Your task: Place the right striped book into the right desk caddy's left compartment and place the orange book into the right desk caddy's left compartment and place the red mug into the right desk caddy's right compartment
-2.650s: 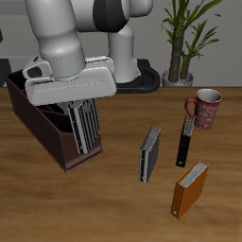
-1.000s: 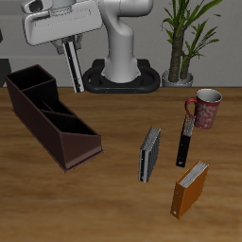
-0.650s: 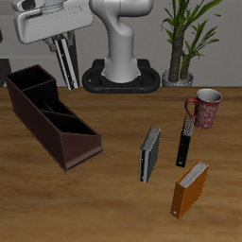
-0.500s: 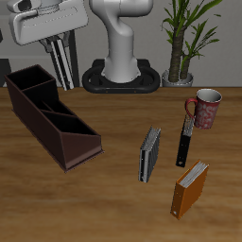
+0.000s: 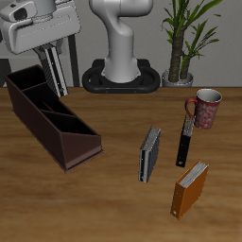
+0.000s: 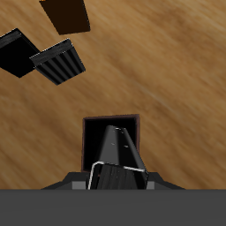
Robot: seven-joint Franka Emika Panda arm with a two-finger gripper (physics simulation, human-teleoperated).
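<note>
— From the front: what is the arm carrying?

— The gripper [image 5: 49,55] is clamped on the striped book [image 5: 57,77], which hangs edge-down in the air above the low front section of the caddy [image 5: 59,132]. It touches nothing else.

— And the other pieces?

— All on the table, well apart from the caddy. The orange book [image 5: 189,189] stands near the front edge. The mug [image 5: 205,107] is upright farther back, just beside a black book [image 5: 185,142]. A darker striped book [image 5: 149,154] stands between them and the caddy.

— The wrist camera?

— It looks straight down the held book [image 6: 121,150], with a dark open box section beneath — which compartment, I cannot tell. The orange book [image 6: 66,13] and the two dark ones show on the bare wood beyond.

— How should that book handle?

— By its look it is thin, light and stiff, with a smooth cover. Pinched by one edge it could pivot between the pads, so I'd keep it vertical and slide it edge-first into the long, low section. The orange one looks much the same — take it across both covers from above.
</note>
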